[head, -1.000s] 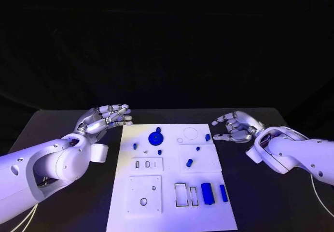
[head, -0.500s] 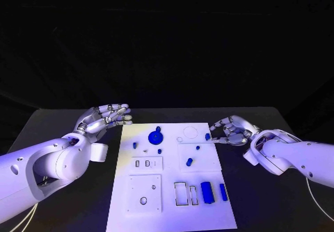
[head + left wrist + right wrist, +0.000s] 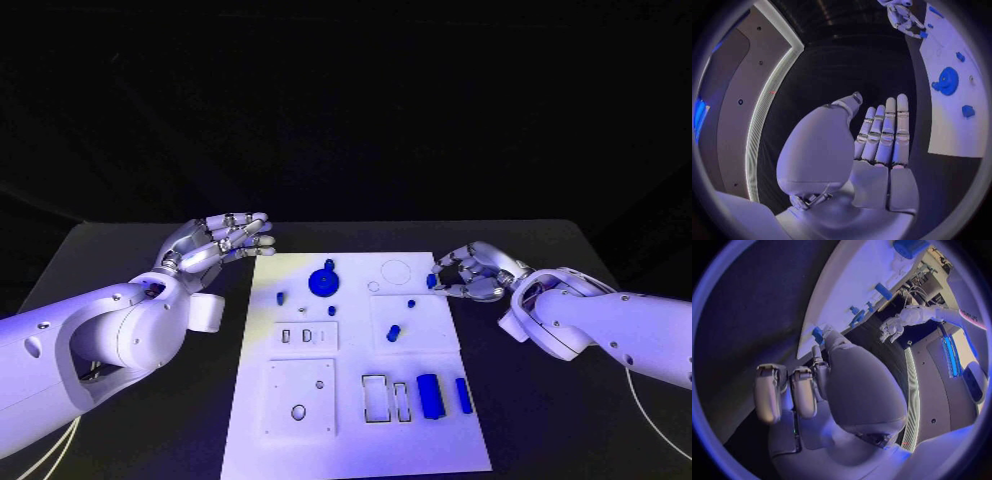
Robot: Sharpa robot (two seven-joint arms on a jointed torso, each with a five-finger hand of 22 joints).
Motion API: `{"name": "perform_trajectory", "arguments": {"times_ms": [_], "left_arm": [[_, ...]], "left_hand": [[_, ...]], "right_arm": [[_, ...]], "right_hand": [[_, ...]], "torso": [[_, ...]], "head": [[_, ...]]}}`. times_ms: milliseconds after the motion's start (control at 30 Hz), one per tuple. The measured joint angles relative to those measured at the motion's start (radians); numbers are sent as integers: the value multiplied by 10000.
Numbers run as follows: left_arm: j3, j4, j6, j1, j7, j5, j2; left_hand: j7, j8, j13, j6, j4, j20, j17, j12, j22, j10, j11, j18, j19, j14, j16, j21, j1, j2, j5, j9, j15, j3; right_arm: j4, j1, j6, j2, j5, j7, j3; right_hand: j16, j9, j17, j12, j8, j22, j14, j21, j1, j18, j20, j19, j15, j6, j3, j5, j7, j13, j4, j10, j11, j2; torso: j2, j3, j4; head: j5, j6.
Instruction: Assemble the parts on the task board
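The small blue plastic part [image 3: 430,282] sits at the white task board's [image 3: 358,440] far right edge, just left of the right hand's [image 3: 473,272] curled fingertips, while the loosely open left hand [image 3: 216,242] hovers farther off.

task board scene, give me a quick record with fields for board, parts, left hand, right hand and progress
board: white task board lying flat in the middle of the black table
parts: round blue part near the far end; small blue pieces scattered mid-board; two blue bars near the robot's end
left hand: left hand just off the board's far left corner, fingers apart, holding nothing
right hand: right hand at the board's far right edge, fingers curled by a small blue part; grip cannot be told
progress: several recesses unfilled
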Motion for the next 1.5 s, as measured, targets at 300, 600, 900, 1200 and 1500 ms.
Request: {"name": "perform_trajectory", "arguments": {"times_ms": [300,600,900,1200,1500], "left_arm": [[0,1,4,0,-1,0,-3],[0,1,5,0,-3,0,-7],[0,3,8,-1,-5,0,-12],[0,4,12,-1,-19,0,-16],[0,4,18,-1,-38,0,-24]], "left_hand": [[0,0,0,0,0,0,-1,0,0,0,0,0,0,0,0,0,0,0,0,0,0,0],[0,0,0,0,0,-1,9,0,0,0,0,0,-2,0,0,0,0,0,0,-1,0,0],[0,0,0,0,0,-37,8,0,0,0,0,1,-37,0,0,0,0,0,0,-1,0,0],[0,0,0,0,-29,-37,16,0,0,0,0,2,-37,0,0,0,0,0,0,-1,0,-29],[0,0,0,0,-28,-37,15,0,0,0,0,2,-37,-36,-40,0,0,0,0,-2,36,-28]], "right_arm": [[-133,-30,0,182,-63,-118,3],[-242,-40,-18,292,-72,-175,3],[-295,-44,-23,365,-69,-196,3],[-320,-45,-23,421,-60,-195,2],[-294,-46,-227,430,-55,-185,2]], "right_hand": [[0,-2,-1,0,0,-1,0,0,0,0,0,-1,0,0,27,1,0,0,-26,0,0,0],[0,-3,-2,-1,0,-2,0,0,-29,0,0,-1,0,0,55,1,0,-2,1,1,-1,29],[0,-5,-3,115,153,-4,0,75,-91,-106,-21,19,-1,316,268,0,-69,-2,42,110,-39,197],[39,33,-3,322,477,-5,-12,233,-38,-105,-163,50,-197,905,885,-6,-335,-4,-27,360,-285,332],[39,61,-4,438,702,-6,16,378,-36,-100,-253,69,-311,1061,1370,-66,-420,-4,-153,449,-374,356]], "torso": [[-4,2,-11],[-10,2,-12],[-12,-5,-2],[-16,-5,-8],[-19,-2,-11]], "head": [[14,-22],[7,-30],[12,-20],[13,-25],[29,-29]]}}
